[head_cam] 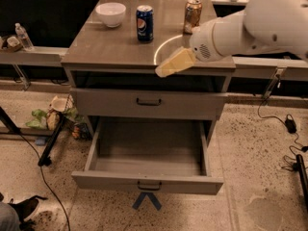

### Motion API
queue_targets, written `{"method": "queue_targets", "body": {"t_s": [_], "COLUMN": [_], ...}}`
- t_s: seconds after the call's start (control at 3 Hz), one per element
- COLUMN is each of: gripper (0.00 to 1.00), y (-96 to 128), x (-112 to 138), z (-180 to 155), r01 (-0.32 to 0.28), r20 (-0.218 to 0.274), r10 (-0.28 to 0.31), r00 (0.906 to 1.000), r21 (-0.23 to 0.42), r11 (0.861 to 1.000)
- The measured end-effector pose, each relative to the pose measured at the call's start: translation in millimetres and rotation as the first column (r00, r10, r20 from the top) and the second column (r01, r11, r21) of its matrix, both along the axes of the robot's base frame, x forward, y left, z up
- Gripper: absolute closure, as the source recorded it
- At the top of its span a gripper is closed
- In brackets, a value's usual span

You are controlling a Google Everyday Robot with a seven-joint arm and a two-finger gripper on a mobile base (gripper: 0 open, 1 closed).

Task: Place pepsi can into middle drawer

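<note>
The pepsi can [144,23], dark blue with a round logo and a silver top, stands upright on the cabinet top [110,47], just left of centre, a little towards the front. My gripper [166,70], pale yellow on a white arm, hangs over the front edge of the cabinet top. It is to the right of the can and nearer the front, apart from it, and holds nothing that I can see. The lowest drawer [147,179] is pulled out and empty. The drawer above it [148,101] is shut.
A white bowl [110,13] stands at the back left of the cabinet top and a gold-tan can [193,14] at the back right. Bags and a dark pole lie on the floor at the left [53,124]. Cables lie at the right [288,129].
</note>
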State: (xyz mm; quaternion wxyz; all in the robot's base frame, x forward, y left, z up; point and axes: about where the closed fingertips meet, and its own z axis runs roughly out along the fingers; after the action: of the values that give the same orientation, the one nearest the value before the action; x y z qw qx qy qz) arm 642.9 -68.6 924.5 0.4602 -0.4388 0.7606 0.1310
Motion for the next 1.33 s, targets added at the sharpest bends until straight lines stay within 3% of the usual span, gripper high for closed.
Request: {"method": "queue_targets", "body": {"t_s": [0.33,0.67,1.0,1.33], "gripper": [0.0,0.0,0.0,0.0], "y": [26.0,58.6,58.6,74.1], "x": [50.3,94.7,94.7,128.9], "z": [-14.0,-44.1,-44.0,-32.8], "r01": [0.001,-0.013,-0.013,-0.036], "r20": [0.045,0.047,0.048,0.102], "r10": [-0.005,0.006,0.006,0.018], "r00": [0.999,0.9989,0.9989,0.9946], "r21": [0.085,0.146,0.146,0.182], "r11": [0.996,0.989,0.989,0.983]}}
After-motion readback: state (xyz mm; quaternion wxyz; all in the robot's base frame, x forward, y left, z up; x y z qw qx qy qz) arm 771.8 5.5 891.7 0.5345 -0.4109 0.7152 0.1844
